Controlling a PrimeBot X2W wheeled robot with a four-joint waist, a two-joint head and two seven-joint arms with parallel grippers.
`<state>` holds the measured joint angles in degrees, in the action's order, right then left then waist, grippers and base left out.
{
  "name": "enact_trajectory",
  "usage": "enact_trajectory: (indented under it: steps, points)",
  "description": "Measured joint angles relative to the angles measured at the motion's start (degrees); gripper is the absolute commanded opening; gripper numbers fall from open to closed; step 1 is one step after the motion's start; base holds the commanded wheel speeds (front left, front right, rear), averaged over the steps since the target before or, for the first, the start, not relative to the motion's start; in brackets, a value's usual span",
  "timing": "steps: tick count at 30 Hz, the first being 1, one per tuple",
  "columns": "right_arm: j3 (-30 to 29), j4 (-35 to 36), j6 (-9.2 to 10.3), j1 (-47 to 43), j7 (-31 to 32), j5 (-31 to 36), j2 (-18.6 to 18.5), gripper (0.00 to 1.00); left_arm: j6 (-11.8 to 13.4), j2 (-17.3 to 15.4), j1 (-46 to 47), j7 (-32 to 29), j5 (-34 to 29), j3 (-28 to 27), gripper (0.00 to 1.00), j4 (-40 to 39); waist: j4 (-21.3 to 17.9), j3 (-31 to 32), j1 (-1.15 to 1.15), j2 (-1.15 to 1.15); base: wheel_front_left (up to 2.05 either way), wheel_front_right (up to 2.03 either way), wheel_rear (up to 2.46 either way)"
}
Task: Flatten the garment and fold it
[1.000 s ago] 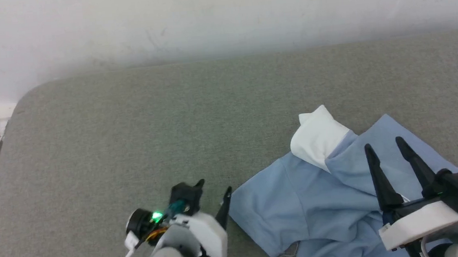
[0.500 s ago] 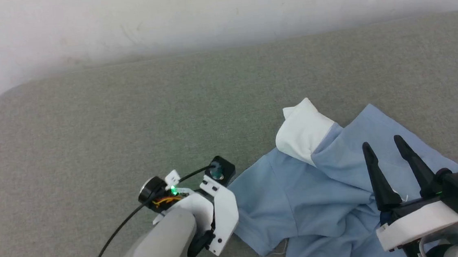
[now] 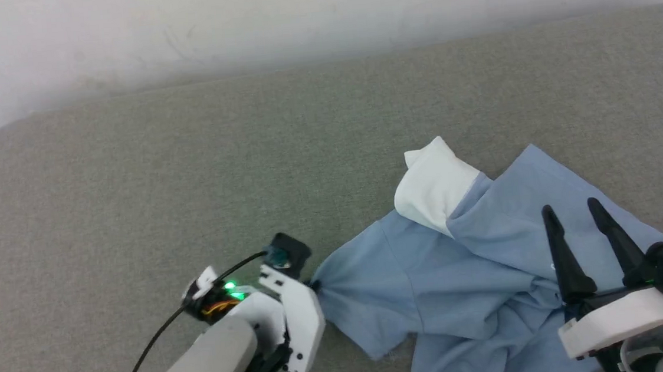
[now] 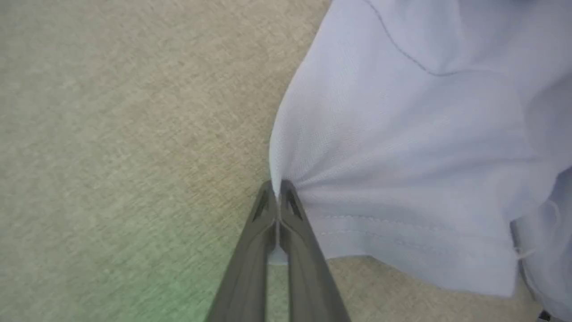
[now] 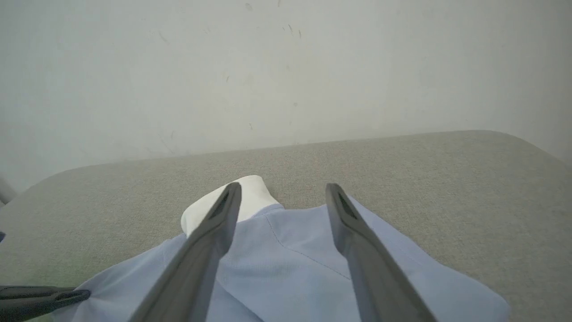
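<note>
The garment (image 3: 451,283), a light blue shirt with a white collar (image 3: 432,193), lies crumpled on the grey-green padded surface at the lower right of the head view. My left gripper (image 3: 314,284) is shut on the garment's left edge, and the cloth puckers at its tips. In the left wrist view the two fingers meet on a pinch of blue cloth (image 4: 402,147) beside a stitched hem, left gripper (image 4: 278,188). My right gripper (image 3: 570,214) hovers open over the garment's right part. The right wrist view has right gripper (image 5: 282,191) spread above the blue cloth (image 5: 286,268), the collar (image 5: 250,197) just beyond.
The padded surface (image 3: 190,191) stretches wide to the left and back, with a rounded corner at the far left. A pale wall (image 3: 294,11) runs along its far edge. A black cable (image 3: 155,348) trails from my left wrist.
My left gripper went from open beside the garment to shut on its left edge, drawing the cloth into a pucker. The head camera shifted a little. The right gripper stayed open.
</note>
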<state>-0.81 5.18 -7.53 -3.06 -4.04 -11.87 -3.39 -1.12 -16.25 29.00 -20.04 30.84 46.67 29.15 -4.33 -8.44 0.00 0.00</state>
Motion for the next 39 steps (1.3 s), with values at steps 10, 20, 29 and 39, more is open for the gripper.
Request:
enact_trajectory:
  steps: [10,20,29,39]
  points:
    - [-6.5,-6.5,0.0,5.0,7.6,-2.4,-2.3,1.0,11.7,-6.7,-7.3,12.3,-0.1,-8.1,0.0,-10.5,2.3,0.6,0.01,-0.01,0.0,0.0,0.0]
    - [-1.5,-28.2,0.0,28.4,26.6,-10.3,-11.6,1.0,14.9,-8.3,-9.7,15.3,0.0,-10.4,0.0,-20.6,3.5,-2.5,0.01,-0.01,0.0,0.0,0.0]
    - [7.7,-42.7,0.0,43.6,39.6,-15.4,-15.3,1.0,15.0,-7.6,-8.3,16.6,-1.0,-9.7,0.0,-25.5,6.9,-6.6,0.01,-0.01,0.0,0.0,0.0]
    - [12.0,-53.1,0.0,51.4,52.5,-17.0,-16.3,0.2,14.9,-6.9,-7.5,18.1,-1.6,-9.2,0.0,-25.9,9.6,-10.8,-0.01,-0.01,0.0,0.0,0.0]
